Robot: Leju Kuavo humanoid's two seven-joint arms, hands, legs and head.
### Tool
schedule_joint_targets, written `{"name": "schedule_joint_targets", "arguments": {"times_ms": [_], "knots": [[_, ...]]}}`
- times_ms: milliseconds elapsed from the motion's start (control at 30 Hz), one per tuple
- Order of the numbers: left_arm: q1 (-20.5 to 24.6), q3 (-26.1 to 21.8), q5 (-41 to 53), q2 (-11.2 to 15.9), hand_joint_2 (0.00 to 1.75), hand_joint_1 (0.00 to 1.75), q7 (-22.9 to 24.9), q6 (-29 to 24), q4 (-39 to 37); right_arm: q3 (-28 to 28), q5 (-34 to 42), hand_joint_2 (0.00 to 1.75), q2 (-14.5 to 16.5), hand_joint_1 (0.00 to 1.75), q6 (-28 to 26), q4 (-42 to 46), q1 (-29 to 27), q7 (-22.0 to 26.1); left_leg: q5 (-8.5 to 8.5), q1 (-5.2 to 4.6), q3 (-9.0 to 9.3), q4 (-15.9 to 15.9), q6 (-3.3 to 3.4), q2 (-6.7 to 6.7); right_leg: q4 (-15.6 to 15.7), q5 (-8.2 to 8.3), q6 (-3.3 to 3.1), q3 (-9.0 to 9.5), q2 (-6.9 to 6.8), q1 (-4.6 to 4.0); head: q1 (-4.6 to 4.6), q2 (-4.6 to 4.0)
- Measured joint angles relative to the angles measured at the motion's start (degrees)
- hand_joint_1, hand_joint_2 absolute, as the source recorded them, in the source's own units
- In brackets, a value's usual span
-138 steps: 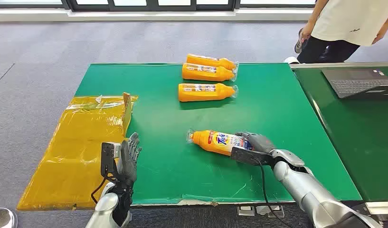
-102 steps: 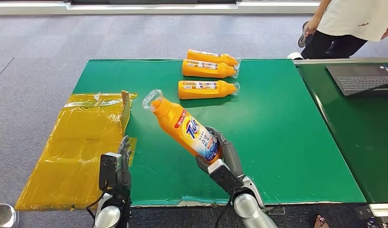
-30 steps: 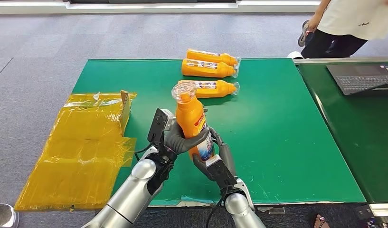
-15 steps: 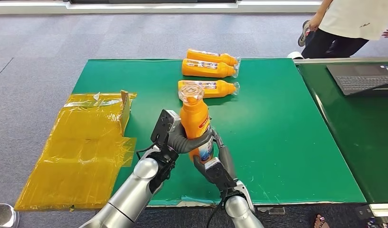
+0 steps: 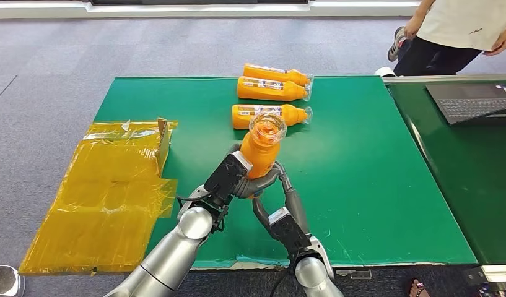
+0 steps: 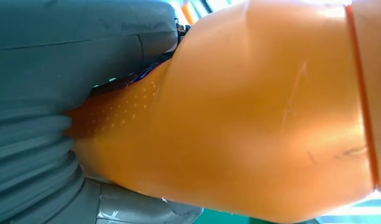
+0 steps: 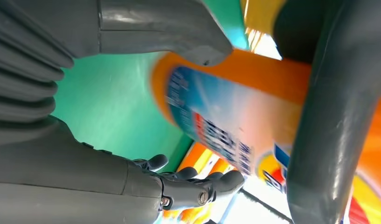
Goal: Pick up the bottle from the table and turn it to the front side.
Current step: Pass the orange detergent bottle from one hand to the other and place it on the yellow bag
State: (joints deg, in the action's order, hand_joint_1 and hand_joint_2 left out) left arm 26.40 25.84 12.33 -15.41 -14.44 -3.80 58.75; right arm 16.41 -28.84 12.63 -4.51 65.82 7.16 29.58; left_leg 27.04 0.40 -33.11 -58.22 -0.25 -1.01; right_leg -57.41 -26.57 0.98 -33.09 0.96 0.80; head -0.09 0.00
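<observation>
The orange detergent bottle is up above the green table, tilted so its clear-wrapped cap points at the head camera. My left hand grips its lower body, fingers wrapped round it. In the left wrist view the bottle lies against that hand. My right hand stands just below and in front, fingers apart and holding nothing. In the right wrist view the bottle's label sits between the spread thumb and fingers of the right hand, with a left-hand finger across it.
Three more orange bottles lie on their sides at the table's far middle. A yellow plastic sheet hangs over the left edge. A laptop sits on the neighbouring table at right. A person stands beyond.
My left hand has tipped the bottle from upright so its cap faces the camera, and carried it slightly right. My right hand has let go and its fingers have spread.
</observation>
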Motion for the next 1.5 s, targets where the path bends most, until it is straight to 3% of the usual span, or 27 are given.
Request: {"name": "schedule_joint_targets", "arguments": {"times_ms": [133,300,433,767,1000,1133,1267,1500], "knots": [[-0.2,0.0,4.5,0.8,1.75,1.75,0.0,-2.1,2.1,0.0,0.0,0.0,0.0,0.0,0.3,1.2,-0.5,0.0,0.0,0.0,-0.02,0.0,0.0,-0.01,0.0,0.0,0.0,0.0,-0.01,0.0,0.0,0.0],[-0.5,-0.1,16.5,2.5,1.75,1.75,1.2,-8.4,4.5,0.0,0.2,0.0,-0.1,0.0,0.7,1.7,-0.5,0.4,-0.01,0.0,-0.02,0.0,0.0,-0.01,0.0,0.0,0.0,0.0,-0.01,0.0,0.01,0.0],[-0.7,-0.1,19.1,3.8,1.75,1.75,2.1,-10.2,5.5,0.0,0.3,1.75,-0.2,0.0,0.8,2.0,-0.5,0.7,-0.02,0.0,-0.03,0.0,-0.01,-0.03,0.0,0.0,0.0,0.0,-0.02,0.0,0.01,0.0],[-3.8,-2.3,46.6,9.5,1.75,1.75,5.9,-26.2,3.8,0.0,1.8,1.75,-0.8,0.0,2.4,3.3,-0.5,1.0,-0.02,0.01,-0.04,0.0,-0.02,0.01,-0.1,-0.01,-0.01,-0.06,0.02,0.0,0.0,0.0],[-5.6,-4.6,48.4,11.2,1.75,1.75,6.0,-27.6,0.4,0.1,2.3,1.75,-1.3,0.0,2.5,3.4,-0.3,1.1,-0.02,0.0,-0.05,0.0,-0.02,-0.01,-0.1,-0.01,-0.01,-0.06,0.0,0.0,0.0,0.0],[-5.8,-5.4,51.5,12.0,1.75,1.75,8.4,-29.3,-1.2,0.3,2.6,1.75,-1.6,0.0,2.9,3.4,0.1,1.4,-0.02,0.0,-0.09,0.0,-0.02,-0.01,-0.1,-0.01,-0.01,-0.05,-0.01,0.0,0.0,0.0],[-6.5,-7.5,50.4,13.4,1.75,1.75,5.3,-33.1,-5.1,0.7,3.4,1.75,-1.8,0.0,2.8,3.0,1.3,1.9,-0.04,0.01,-0.09,0.0,-0.05,0.01,-0.1,-0.01,-0.02,-0.15,0.01,-0.01,0.0,0.0],[-6.5,-9.4,50.7,14.2,1.75,1.75,4.2,-33.4,-8.4,1.5,3.7,1.75,-2.0,0.0,2.7,2.8,1.9,2.0,-0.09,0.02,-0.16,0.0,-0.11,-0.07,-0.1,-0.01,-0.02,-0.18,-0.03,0.0,0.0,0.0]]}}
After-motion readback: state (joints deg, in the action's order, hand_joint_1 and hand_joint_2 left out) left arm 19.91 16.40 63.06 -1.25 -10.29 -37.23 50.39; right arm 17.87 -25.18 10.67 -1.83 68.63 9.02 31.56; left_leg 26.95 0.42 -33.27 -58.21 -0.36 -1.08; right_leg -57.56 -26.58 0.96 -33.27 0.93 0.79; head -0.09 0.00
